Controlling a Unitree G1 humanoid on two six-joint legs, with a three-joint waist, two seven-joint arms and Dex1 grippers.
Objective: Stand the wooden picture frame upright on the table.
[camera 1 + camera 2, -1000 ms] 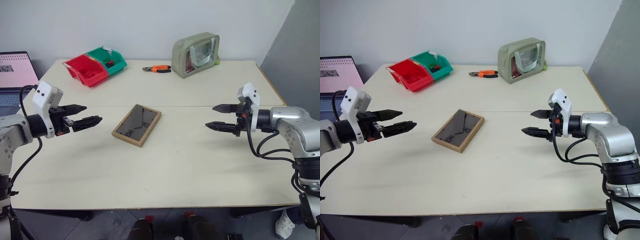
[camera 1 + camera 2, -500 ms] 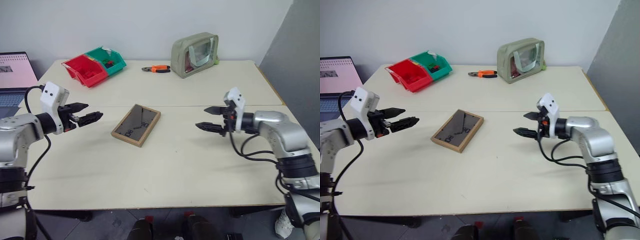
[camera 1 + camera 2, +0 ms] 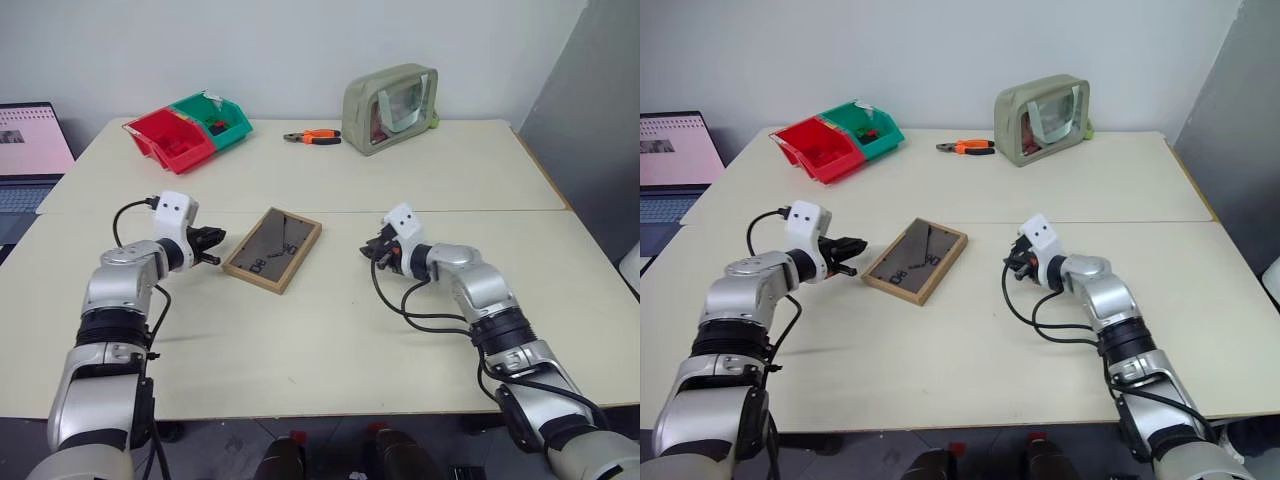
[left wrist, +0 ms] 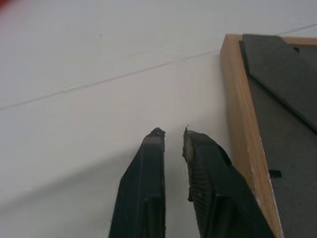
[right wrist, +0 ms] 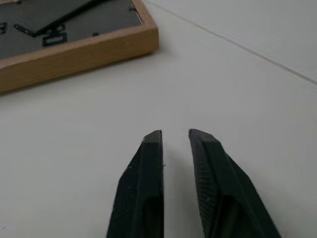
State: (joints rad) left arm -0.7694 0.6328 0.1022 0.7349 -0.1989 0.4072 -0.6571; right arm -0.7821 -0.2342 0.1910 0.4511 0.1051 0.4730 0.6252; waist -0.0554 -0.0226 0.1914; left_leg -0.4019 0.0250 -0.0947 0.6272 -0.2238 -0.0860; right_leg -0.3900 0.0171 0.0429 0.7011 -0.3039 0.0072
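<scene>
The wooden picture frame [image 3: 273,250] lies flat on the table [image 3: 330,340], dark back panel and clips facing up, just in front of the seam. My left gripper [image 3: 217,251] is shut and empty, low over the table, its tips a little short of the frame's left edge [image 4: 238,104]. The left wrist view shows its fingers [image 4: 148,188] nearly touching each other. My right gripper [image 3: 366,252] is shut with nothing in it, a short way off to the right of the frame [image 5: 74,54]. It points at the frame's right side, its fingertips [image 5: 151,148] close to the tabletop.
At the back of the table stand a red bin [image 3: 170,140] and a green bin [image 3: 222,120], orange-handled pliers [image 3: 313,138] and an olive pouch [image 3: 390,108]. A laptop [image 3: 30,150] sits off the table's left end.
Both arms have swung inward and down towards the frame from either side. Both grippers have gone from open to shut. The frame has stayed put.
</scene>
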